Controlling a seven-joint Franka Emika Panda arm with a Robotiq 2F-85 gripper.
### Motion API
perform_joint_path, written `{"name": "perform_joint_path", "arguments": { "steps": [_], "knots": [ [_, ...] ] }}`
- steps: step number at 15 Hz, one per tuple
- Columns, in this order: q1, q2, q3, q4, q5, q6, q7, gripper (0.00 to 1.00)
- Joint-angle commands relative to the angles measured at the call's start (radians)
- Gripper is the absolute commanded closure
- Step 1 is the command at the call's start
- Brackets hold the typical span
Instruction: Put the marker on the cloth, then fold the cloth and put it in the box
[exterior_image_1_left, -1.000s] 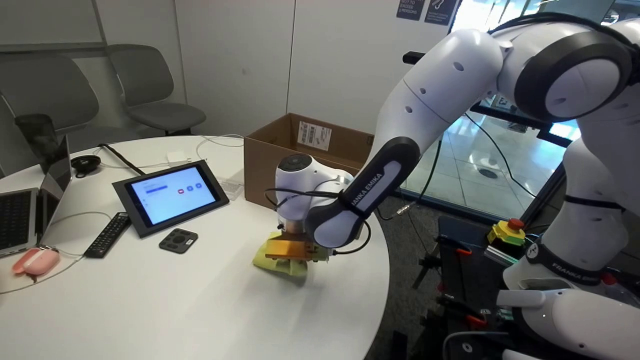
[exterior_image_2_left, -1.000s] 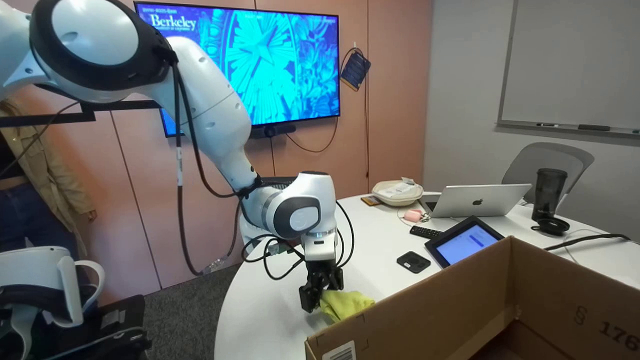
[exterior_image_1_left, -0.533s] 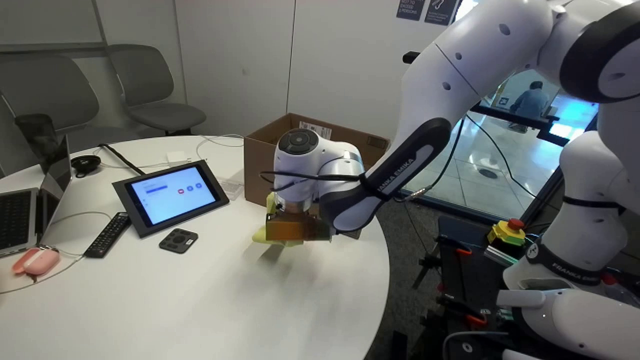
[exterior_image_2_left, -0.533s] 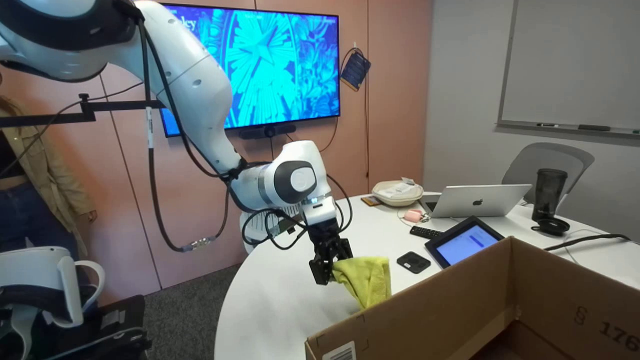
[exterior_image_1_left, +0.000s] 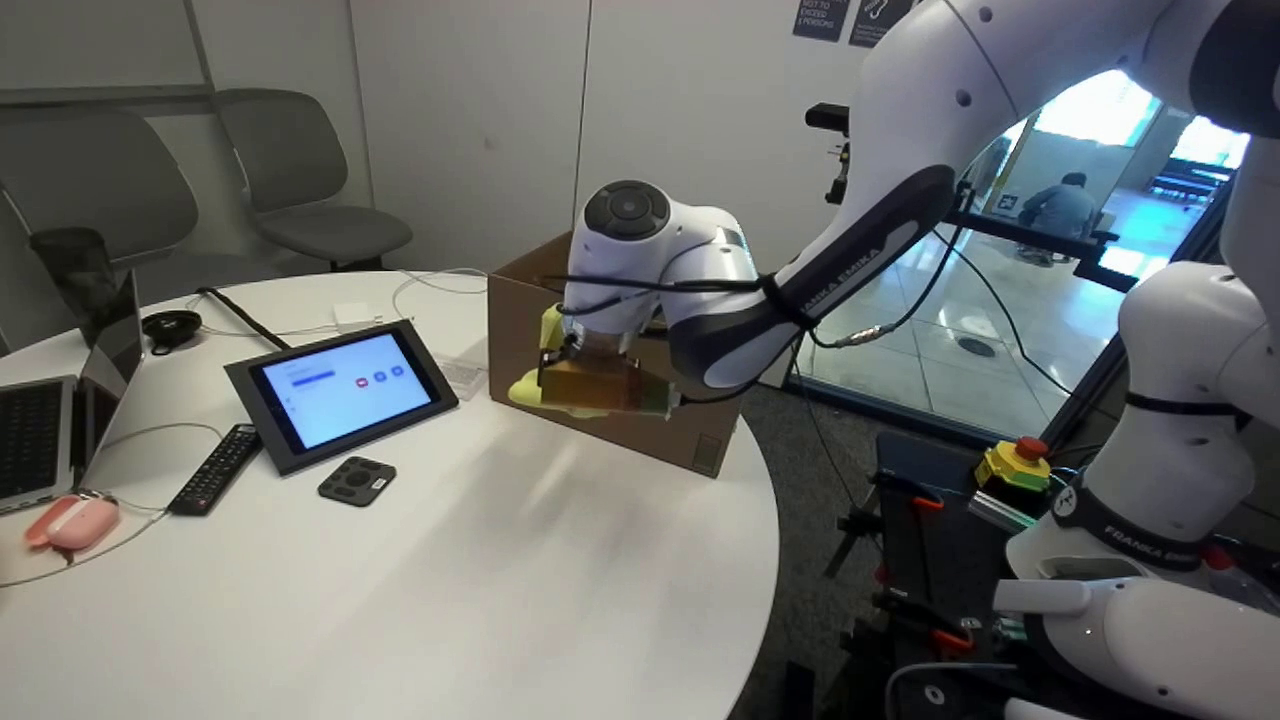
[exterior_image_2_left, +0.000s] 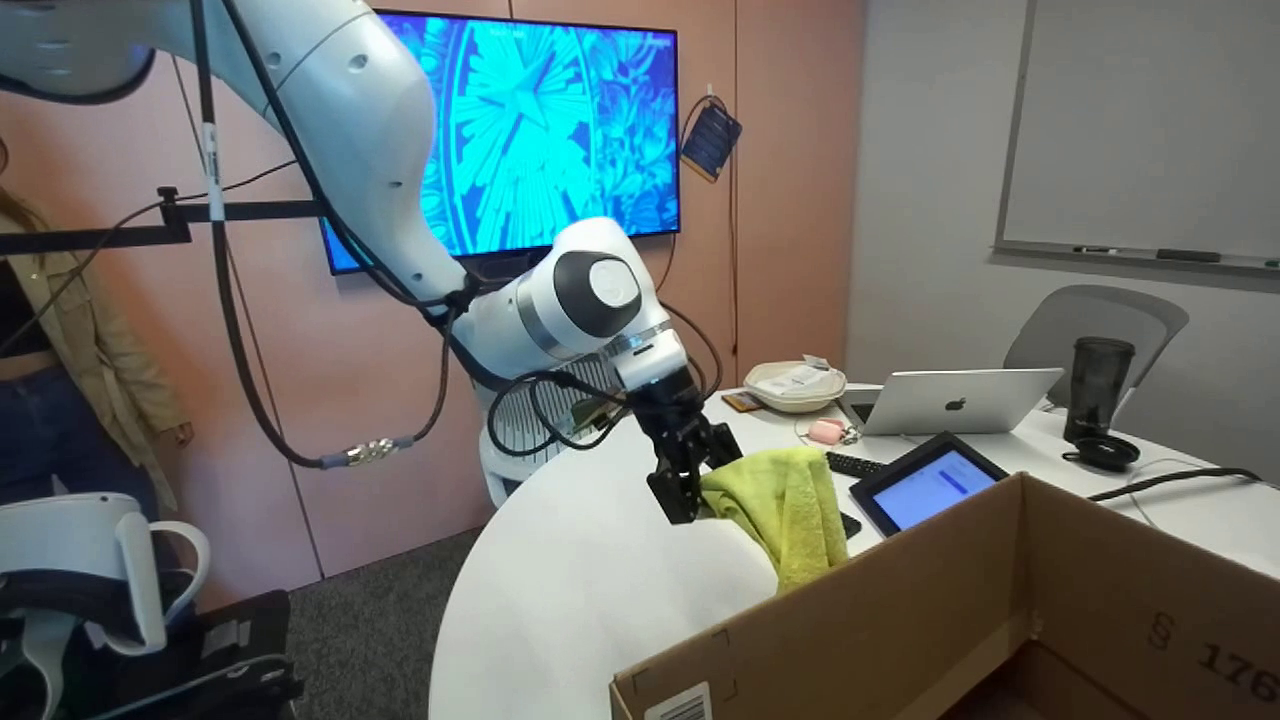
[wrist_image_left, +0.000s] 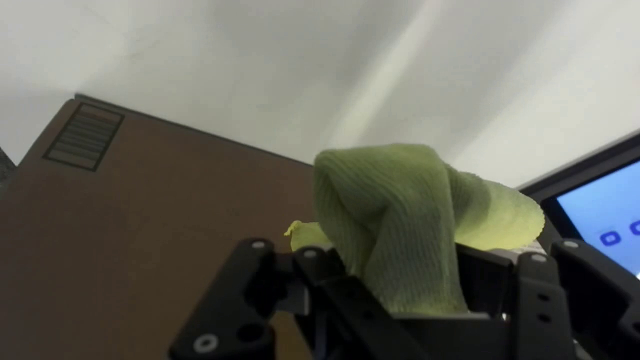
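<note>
Wrist view: yellow cloth doubled over in a loose bunch, my jaws clenched on one part of it. I judge the carry is the step in hand: the gripper holds the cloth off the table, just beside the box and outside it. Whether cloth and box wall touch, I cannot tell. Task's marker: I cannot find it in any view; possibly wrapped in the folds, my guess only.

Risks, as I judge them:
- hanging end snags the rim, if I cross without more height
- gripper shoves the box along the table, if I drive sideways at this level
- marker, if inside, slides out of the loose end, since I pinch only one part
- cloth drapes half outside, if I let go too early
- fold opens on the drop, nothing but my pinch keeping it together

Count, nearest first: gripper 1, cloth 1, box 1, marker 0 seen, table 1. Then black pad 1, tablet 1, remote 1, pink earbud case 1, bowl 1, laptop 1, tumbler 1. Farther back: grey chairs 2 in an exterior view, standing person 1, wall screen 1, distant person 1
</note>
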Motion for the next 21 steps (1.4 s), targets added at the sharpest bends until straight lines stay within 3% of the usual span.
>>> {"name": "perform_joint_path", "arguments": {
  "steps": [1, 5, 9, 15, 16, 19, 21],
  "knots": [
    [-0.052, -0.132, 0.012, -0.052, -0.107, -0.028, 0.069, 0.95],
    [-0.142, -0.226, 0.062, -0.037, -0.201, -0.085, 0.104, 0.95],
    [-0.255, -0.305, 0.139, -0.015, -0.223, -0.159, 0.116, 0.95],
    [-0.439, -0.309, 0.216, 0.033, -0.125, -0.208, 0.059, 0.95],
    [-0.455, -0.359, 0.225, 0.000, -0.099, -0.232, 0.045, 0.95],
    [-0.511, -0.347, 0.228, 0.013, -0.028, -0.250, 0.019, 0.95],
    [-0.553, -0.262, 0.219, 0.072, 0.032, -0.231, -0.011, 0.95]
  ]
}}
